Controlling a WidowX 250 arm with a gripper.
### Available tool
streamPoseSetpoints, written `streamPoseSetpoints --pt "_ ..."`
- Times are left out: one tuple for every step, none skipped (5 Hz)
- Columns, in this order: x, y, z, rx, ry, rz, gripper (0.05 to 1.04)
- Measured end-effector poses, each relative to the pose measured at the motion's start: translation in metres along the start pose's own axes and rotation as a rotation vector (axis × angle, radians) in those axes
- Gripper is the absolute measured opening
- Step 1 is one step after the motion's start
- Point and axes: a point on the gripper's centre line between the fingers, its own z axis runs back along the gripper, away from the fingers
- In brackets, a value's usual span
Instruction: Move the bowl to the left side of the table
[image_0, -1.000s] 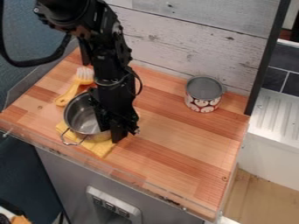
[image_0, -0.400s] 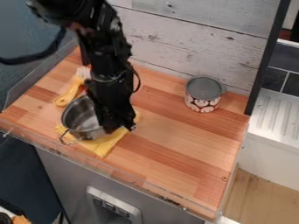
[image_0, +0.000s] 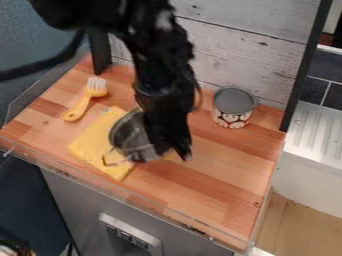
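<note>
- End effector: the gripper (image_0: 175, 149) appears clamped on the side wall of the metal bowl (image_0: 128, 136).
- Bowl position: tilted, overlapping the right part of the yellow cloth (image_0: 89, 141) in view; height above it cannot be determined.
- Current step, as judged: transport.
- Next move: position bowl at the specified left side, level, lower, release.

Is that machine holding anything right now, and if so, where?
Apparently the metal pot, by the rim on the picture's right side, where the black gripper meets it; the grip itself is hidden.
</note>
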Motion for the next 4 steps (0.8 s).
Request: streamPoseSetpoints --pt "0.007 -0.024 -0.006 -0.010 -0.011 -0.058 0.058" --pt "0.002 -0.033 -0.025 -0.033 0.032 -0.067 0.058" --pt "0.002 -0.037 -0.040 -0.058 0.060 -0.073 0.064" --pt "0.006 -0.036 -0.043 -0.062 0.054 -0.073 0.107"
